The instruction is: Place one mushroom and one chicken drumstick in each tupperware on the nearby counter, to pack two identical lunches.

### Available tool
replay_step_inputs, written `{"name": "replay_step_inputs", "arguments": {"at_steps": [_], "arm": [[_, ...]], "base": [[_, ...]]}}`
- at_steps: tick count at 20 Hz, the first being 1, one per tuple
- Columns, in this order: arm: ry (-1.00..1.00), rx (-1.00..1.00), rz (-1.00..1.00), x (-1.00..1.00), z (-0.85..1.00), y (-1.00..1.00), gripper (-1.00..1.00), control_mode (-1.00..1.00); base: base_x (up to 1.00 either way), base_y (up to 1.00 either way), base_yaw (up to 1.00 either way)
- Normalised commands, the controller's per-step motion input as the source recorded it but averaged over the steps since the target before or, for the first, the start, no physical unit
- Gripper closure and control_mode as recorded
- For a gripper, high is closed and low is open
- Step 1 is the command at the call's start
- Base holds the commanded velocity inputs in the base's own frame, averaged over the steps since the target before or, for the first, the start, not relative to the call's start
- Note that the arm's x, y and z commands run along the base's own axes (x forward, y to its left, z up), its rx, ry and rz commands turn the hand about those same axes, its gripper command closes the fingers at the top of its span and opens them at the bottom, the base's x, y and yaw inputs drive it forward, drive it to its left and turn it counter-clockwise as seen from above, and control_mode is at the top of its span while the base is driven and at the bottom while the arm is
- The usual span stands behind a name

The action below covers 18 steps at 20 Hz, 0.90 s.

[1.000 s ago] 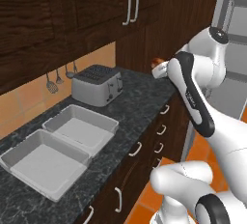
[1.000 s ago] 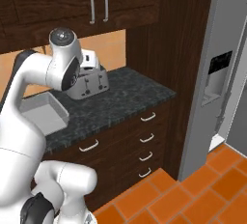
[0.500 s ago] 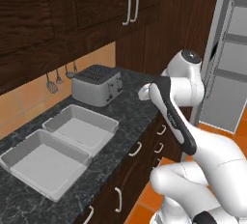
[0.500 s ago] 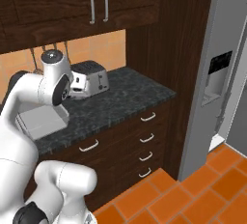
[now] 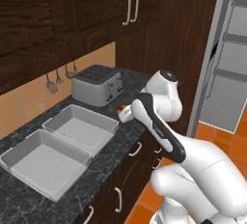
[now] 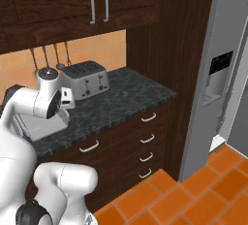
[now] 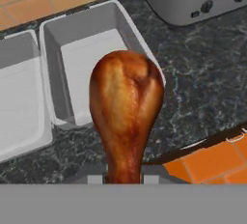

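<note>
The hand is closed on the thin end of a reddish-brown drumstick. In the hand view the drumstick stands up big and close, with its fat round end on top. It is up in the air, over the front edge of the worktop, and touches nothing but the hand.

In the left base view a small bit of the drumstick peeks out at the end of the white arm, just beside the right-hand corner of the farther box. The arm bends low across the black-grey stone worktop. Under the worktop are dark wooden drawers with curved silver handles.

A little farther back two grey boxes sit side by side on the worktop, touching or almost touching. The right tupperware is right behind the drumstick in the hand view. The left tupperware is next to it. Both look bare inside as far as can be seen.

Farther still, a silver toaster stands on the worktop near the orange wall. Some kitchen tools hang on that wall. Dark wooden cupboards hang above. At the far right stands a tall grey fridge, over an orange tile floor.
</note>
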Motion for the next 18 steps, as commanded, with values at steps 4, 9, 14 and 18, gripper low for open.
{"name": "replay_step_inputs", "arguments": {"at_steps": [4,9,14,18], "arm": [[0.02,0.0,0.3,0.18,-0.22,0.83,1.0,-1.0],[0.05,0.0,0.21,0.52,-0.21,0.76,1.0,-1.0],[0.01,0.0,0.1,0.65,-0.26,0.61,1.0,-1.0],[0.01,0.0,0.04,0.74,-0.37,0.44,1.0,-1.0]], "base": [[0.0,0.0,0.0],[0.0,0.0,0.0],[0.0,0.0,0.0],[0.0,0.0,0.0]]}}
